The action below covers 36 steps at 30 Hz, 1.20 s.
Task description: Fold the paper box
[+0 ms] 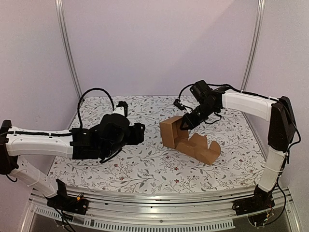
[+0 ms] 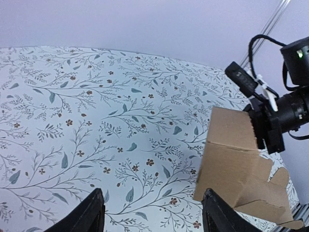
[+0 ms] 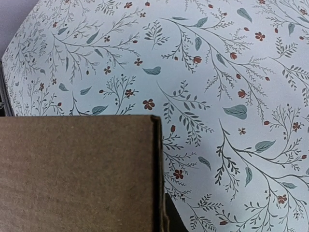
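Box: the paper box (image 1: 189, 139) sits right of centre on the table (image 1: 145, 164), one wall upright, flaps lying open.
Right gripper (image 1: 186, 122): narrow, pinching the upright wall's top edge, likely to steady it.
Left gripper (image 2: 153, 203): wide, empty, near the box, probably ready for a flap.

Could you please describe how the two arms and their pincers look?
The left arm and right arm have white tubular links with black joints. Black cables loop over each wrist. The left pincer and right pincer are black, with flat, blunt fingers.
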Tool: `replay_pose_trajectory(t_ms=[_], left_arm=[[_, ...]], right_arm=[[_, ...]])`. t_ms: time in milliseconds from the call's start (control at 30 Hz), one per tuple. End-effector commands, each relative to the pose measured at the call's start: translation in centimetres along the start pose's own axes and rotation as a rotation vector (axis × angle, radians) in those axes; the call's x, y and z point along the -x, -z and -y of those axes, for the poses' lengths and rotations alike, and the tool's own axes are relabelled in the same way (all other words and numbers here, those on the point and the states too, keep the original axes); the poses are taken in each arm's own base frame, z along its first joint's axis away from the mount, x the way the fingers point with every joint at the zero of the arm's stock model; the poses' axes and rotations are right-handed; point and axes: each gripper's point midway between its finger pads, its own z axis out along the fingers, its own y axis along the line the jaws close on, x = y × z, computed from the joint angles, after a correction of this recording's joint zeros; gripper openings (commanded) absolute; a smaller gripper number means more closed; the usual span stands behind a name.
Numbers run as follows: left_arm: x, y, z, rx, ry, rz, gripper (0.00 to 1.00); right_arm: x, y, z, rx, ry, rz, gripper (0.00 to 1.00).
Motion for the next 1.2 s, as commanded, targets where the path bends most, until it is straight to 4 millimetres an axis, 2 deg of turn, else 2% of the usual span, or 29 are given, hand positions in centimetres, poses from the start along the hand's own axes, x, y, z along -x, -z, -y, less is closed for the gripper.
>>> replay_pose_trajectory(t_ms=[0, 133, 267, 333, 433, 567, 767, 900, 1033, 1133, 1167], left_arm=[[-3.0, -3.4, -4.9, -0.009, -0.027, -0.129, 0.68], [-4.1, -6.3, -3.3, -0.1, -0.053, -0.187, 0.67], [-6.9, -9.5, 0.2, -0.207, -0.065, -0.29, 0.63], [-7.1, -10.3, 2.2, -0.283, -0.036, -0.297, 0.61], [-6.9, -10.4, 4.4, -0.381, 0.004, -0.283, 0.59], [-6.7, -10.1, 6.0, -0.462, 0.034, -0.271, 0.55], [-7.6, -10.8, 7.7, -0.485, 0.076, -0.308, 0.51], [-8.2, -11.2, 9.5, -0.505, 0.093, -0.326, 0.5], [-8.3, -11.8, 9.0, -0.439, 0.124, -0.325, 0.5], [-8.3, -12.4, 6.7, -0.327, 0.169, -0.303, 0.5], [-8.5, -12.7, 5.0, -0.257, 0.19, -0.295, 0.51]], right_arm=[[-0.7, 2.7, -4.6, 0.229, 0.112, 0.02, 0.07], [-1.0, 3.4, -6.3, 0.271, 0.148, 0.03, 0.08], [-1.2, 3.3, -7.4, 0.276, 0.185, 0.027, 0.08], [-1.2, 3.0, -7.6, 0.27, 0.197, 0.024, 0.08], [-1.3, 2.5, -7.4, 0.252, 0.192, 0.019, 0.09], [-1.0, 1.9, -6.4, 0.196, 0.17, 0.026, 0.09], [-0.4, 0.5, -4.4, 0.082, 0.081, 0.019, 0.08], [-0.1, -0.4, -4.3, 0.068, 0.028, 0.005, 0.07], [-0.3, -1.1, -4.6, 0.067, 0.013, -0.011, 0.07], [-0.2, -0.8, -4.7, 0.068, 0.007, -0.008, 0.07], [-0.2, -0.6, -4.7, 0.062, 0.01, -0.006, 0.07]])
